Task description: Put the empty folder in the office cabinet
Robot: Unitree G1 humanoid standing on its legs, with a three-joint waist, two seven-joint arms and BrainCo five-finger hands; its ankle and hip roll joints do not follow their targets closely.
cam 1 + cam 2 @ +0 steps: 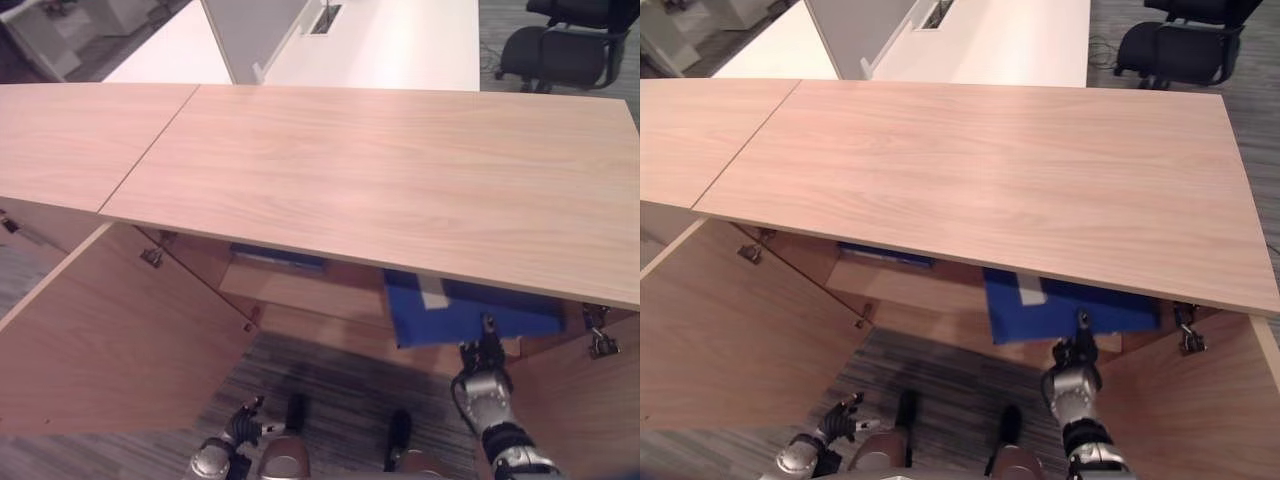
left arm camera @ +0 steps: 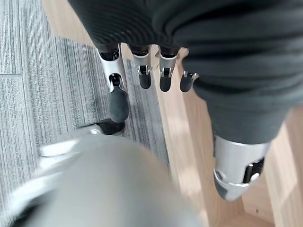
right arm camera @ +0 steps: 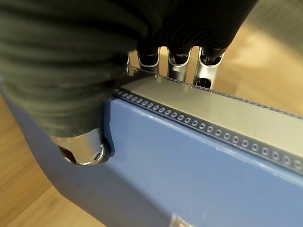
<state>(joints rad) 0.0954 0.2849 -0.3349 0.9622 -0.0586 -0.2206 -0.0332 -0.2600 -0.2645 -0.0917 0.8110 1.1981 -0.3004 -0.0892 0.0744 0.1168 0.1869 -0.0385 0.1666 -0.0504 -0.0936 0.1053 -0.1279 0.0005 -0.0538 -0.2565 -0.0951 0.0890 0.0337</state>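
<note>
Right hand (image 1: 484, 385) clamped on the near edge of the blue folder (image 1: 470, 312), half inside the open cabinet (image 1: 300, 290) under the worktop (image 1: 400, 170); slide it in level before letting go; left hand (image 2: 142, 71) hangs relaxed.

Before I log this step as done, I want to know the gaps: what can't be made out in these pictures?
- How far the blue folder reaches into the cabinet: the cabinet top hides its far part in both eye views.
- Fingertips of the right hand: they go behind the folder's edge in the right wrist view.
- The second blue item deeper inside: mostly covered by the cabinet top.
- The left hand hangs open, holding nothing.
</note>
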